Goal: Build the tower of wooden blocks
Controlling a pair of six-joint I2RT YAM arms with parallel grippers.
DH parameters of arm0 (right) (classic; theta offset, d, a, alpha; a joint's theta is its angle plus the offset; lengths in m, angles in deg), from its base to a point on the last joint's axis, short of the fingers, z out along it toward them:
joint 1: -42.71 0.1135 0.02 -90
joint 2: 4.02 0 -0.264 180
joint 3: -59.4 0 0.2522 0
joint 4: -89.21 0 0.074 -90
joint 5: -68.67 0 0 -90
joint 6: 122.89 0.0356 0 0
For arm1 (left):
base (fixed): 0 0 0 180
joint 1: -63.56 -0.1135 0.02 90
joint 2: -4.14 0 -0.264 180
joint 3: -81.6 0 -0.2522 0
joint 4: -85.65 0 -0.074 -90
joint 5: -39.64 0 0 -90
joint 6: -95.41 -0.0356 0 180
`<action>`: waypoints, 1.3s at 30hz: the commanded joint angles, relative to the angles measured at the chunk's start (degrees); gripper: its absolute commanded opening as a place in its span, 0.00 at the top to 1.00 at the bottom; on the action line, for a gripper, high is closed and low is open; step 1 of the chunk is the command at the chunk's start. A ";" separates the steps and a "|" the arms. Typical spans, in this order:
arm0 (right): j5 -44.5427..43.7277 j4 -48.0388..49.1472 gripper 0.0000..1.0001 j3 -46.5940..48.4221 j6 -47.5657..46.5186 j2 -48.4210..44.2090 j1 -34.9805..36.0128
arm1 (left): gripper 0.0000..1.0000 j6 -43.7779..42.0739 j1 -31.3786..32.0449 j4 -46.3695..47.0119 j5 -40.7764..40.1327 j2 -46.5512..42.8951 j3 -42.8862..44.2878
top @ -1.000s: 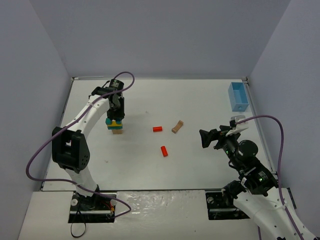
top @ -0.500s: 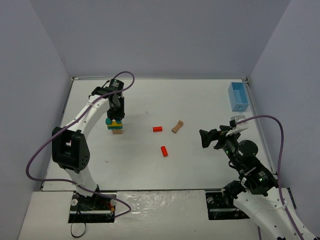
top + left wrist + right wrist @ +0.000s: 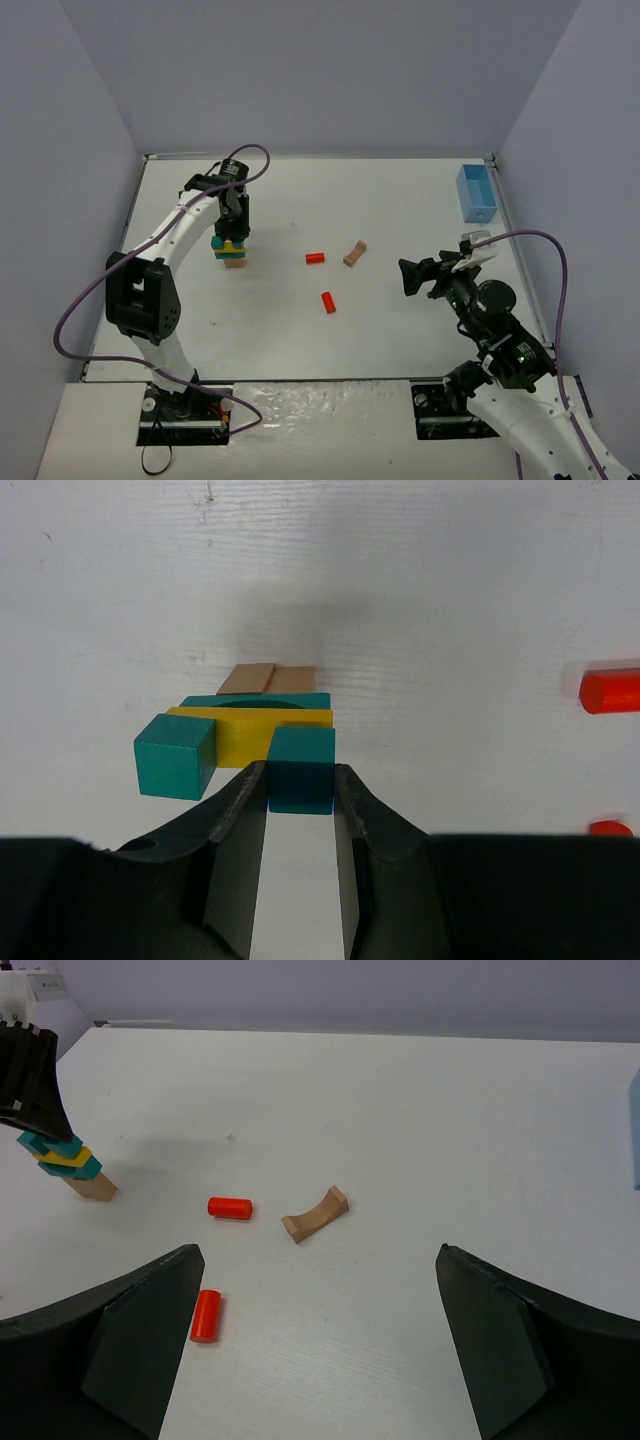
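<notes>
**Left claw grips a teal cube at the tower's top**

The left gripper (image 3: 300, 772) is nearly closed on a teal cube (image 3: 301, 748) atop the wood block tower (image 3: 231, 250) directly beneath it. One red cylinder (image 3: 315, 258) lies crosswise and the other red cylinder (image 3: 328, 302) lengthwise. Both are off to its right, ahead-left of the empty, wide-open right gripper (image 3: 318, 1260). Whether the cube is seated is hidden.

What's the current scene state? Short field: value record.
tower: partial stack, tan base, teal and yellow pieces above
left gripper: shut on teal cube at tower top
right gripper: open, empty
loose: red cylinders, tan arch, all lying right of tower
other: blue bin, far right corner
</notes>
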 commanded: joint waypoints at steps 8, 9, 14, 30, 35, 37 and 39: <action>0.31 4.80 0.00 0.10 0.10 1.16 0.04 | 1.00 0.59 0.21 1.13 -0.91 -0.96 0.30; 0.36 4.80 0.00 0.15 0.15 1.21 0.04 | 1.00 0.59 0.21 1.18 -1.01 -0.91 0.15; 0.27 4.80 0.00 0.11 0.07 1.22 0.04 | 1.00 0.76 0.30 1.54 -0.75 -0.91 -0.21; 0.62 4.80 0.00 0.15 0.07 1.39 0.04 | 1.00 0.68 0.56 1.88 -1.54 -0.91 -0.46; 0.62 4.80 0.00 0.10 0.12 1.44 0.04 | 1.00 0.59 0.56 1.88 -1.31 -0.91 -0.21; 0.62 4.80 0.00 0.14 0.08 1.56 0.04 | 1.00 0.59 0.56 1.88 -1.20 -0.91 -0.13; 0.62 4.74 0.00 0.15 0.05 1.63 0.04 | 1.00 0.59 0.56 1.95 -1.21 -0.95 -0.12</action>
